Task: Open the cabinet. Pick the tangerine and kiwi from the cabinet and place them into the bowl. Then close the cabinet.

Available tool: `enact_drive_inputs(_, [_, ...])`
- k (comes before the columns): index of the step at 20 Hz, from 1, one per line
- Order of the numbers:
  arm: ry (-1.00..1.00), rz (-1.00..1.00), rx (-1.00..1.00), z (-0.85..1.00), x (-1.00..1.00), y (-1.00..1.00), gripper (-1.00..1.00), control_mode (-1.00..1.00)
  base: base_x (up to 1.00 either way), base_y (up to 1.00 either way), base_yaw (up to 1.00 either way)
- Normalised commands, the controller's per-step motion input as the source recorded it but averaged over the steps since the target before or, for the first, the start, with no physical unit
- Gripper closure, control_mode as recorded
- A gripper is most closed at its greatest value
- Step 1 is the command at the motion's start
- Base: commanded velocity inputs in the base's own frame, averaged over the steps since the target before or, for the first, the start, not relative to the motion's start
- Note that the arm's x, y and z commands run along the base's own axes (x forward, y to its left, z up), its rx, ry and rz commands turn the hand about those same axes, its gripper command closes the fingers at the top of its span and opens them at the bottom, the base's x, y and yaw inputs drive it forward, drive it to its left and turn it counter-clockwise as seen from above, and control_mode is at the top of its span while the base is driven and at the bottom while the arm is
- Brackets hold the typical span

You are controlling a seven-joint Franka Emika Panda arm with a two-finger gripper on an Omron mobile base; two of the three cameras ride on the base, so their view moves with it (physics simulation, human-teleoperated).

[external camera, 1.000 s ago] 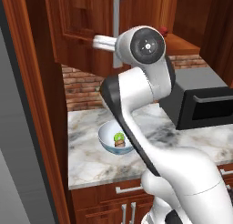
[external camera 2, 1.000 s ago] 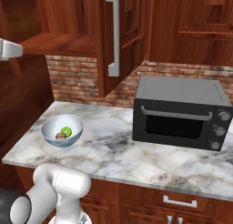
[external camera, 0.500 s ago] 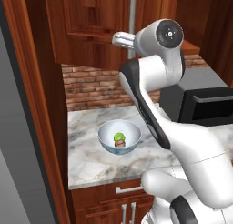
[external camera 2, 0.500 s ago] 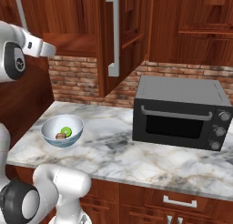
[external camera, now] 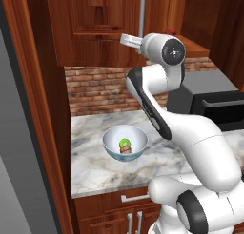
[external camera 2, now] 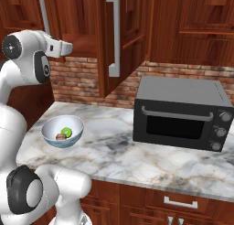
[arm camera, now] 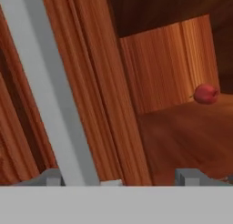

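The cabinet (external camera: 90, 19) hangs above the counter with a door (external camera 2: 130, 32) swung out. In the hand view its silver bar handle (arm camera: 45, 86) runs down between my fingertips (arm camera: 51, 176), close to the left one. My gripper (arm camera: 119, 177) is open and holds nothing; its fingers stand wide apart on either side of the bar. In the left base view my hand (external camera: 129, 39) is up at cabinet height. The bowl (external camera: 112, 154) (external camera 2: 49, 138) sits on the counter. Inside it lie the green kiwi (external camera: 125, 143) (external camera 2: 67, 131) and the brownish tangerine (external camera: 126, 151) (external camera 2: 60, 137).
A small red fruit (arm camera: 205, 94) (external camera: 170, 31) lies on the cabinet shelf. A black oven (external camera 2: 183, 114) stands on the marble counter (external camera 2: 114, 151) to the right of the bowl. A second bar handle (external camera 2: 43, 11) is at the far left. Low cabinets run under the counter.
My arm has swung to the right, bringing the hand closer to the open door's handle. The bowl and fruit have not moved.
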Motion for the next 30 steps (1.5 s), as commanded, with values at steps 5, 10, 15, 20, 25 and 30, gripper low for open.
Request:
enact_drive_inputs(5, [-0.16,-0.07,-0.04,-0.42,1.0,0.0,-1.0,-1.0,0.0,0.0,0.0])
enact_drive_inputs(10, [0.14,-0.02,0.0,-0.07,1.0,0.0,-1.0,-1.0,0.0,0.0,0.0])
enact_drive_inputs(15, [0.3,0.0,0.0,0.0,1.0,0.0,-1.0,-1.0,0.0,0.0,0.0])
enact_drive_inputs(20, [0.4,0.0,0.01,0.45,-0.47,-0.01,-1.0,-1.0,0.0,0.0,0.0])
enact_drive_inputs(25, [0.32,0.0,0.05,0.61,-1.0,-0.17,-1.0,-1.0,0.0,0.0,0.0])
enact_drive_inputs(30, [0.27,0.0,0.02,0.71,-0.89,-0.12,-1.0,-1.0,0.0,0.0,0.0])
